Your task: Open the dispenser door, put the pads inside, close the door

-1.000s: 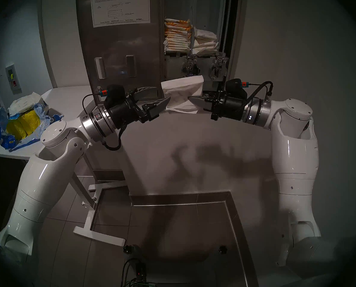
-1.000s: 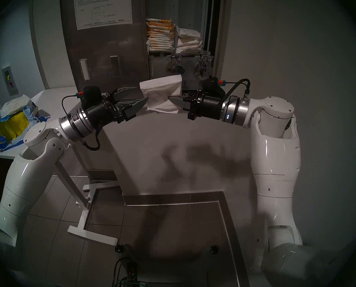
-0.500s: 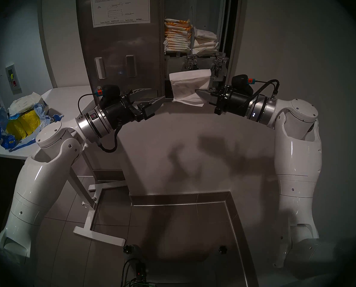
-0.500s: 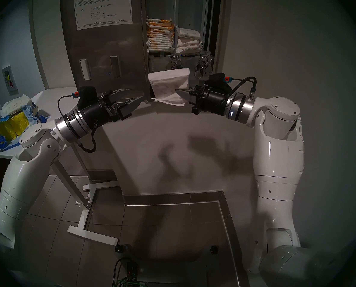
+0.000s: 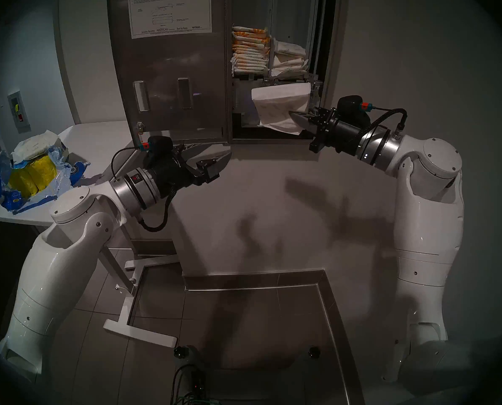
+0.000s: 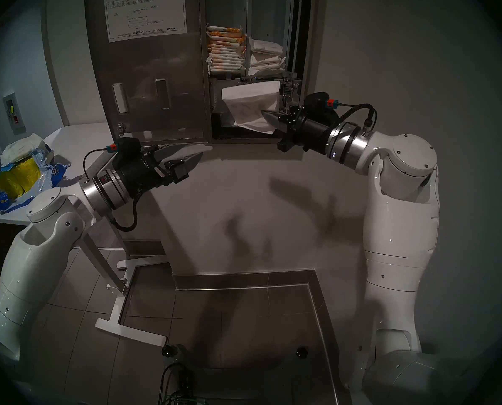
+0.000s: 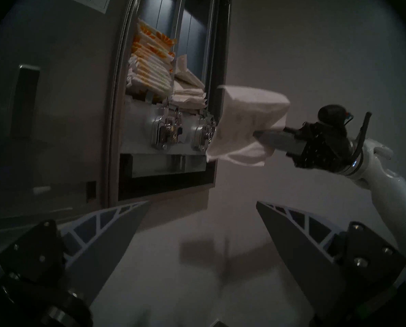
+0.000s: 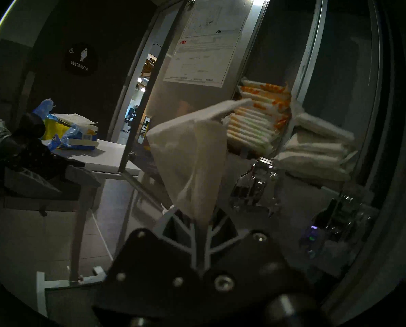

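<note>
We see the dispenser door [image 5: 171,74] swung open, its instruction sheet [image 5: 169,11] facing us. The right end effector [image 5: 295,116] is clenched on one white pad [image 5: 279,106], held in front of the cabinet's chrome latches (just below the stacked white pads [image 5: 290,59] and the orange-printed pads [image 5: 248,49] inside). The left end effector [image 5: 214,156] is released, empty, below the door's lower edge. A torn blue package [image 5: 30,179] lies on the tabletop [image 5: 103,141].

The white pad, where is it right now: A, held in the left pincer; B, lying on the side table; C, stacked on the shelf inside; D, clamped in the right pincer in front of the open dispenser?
D: the right pincer is shut on the white pad, while the left pincer stands open and empty.
</note>
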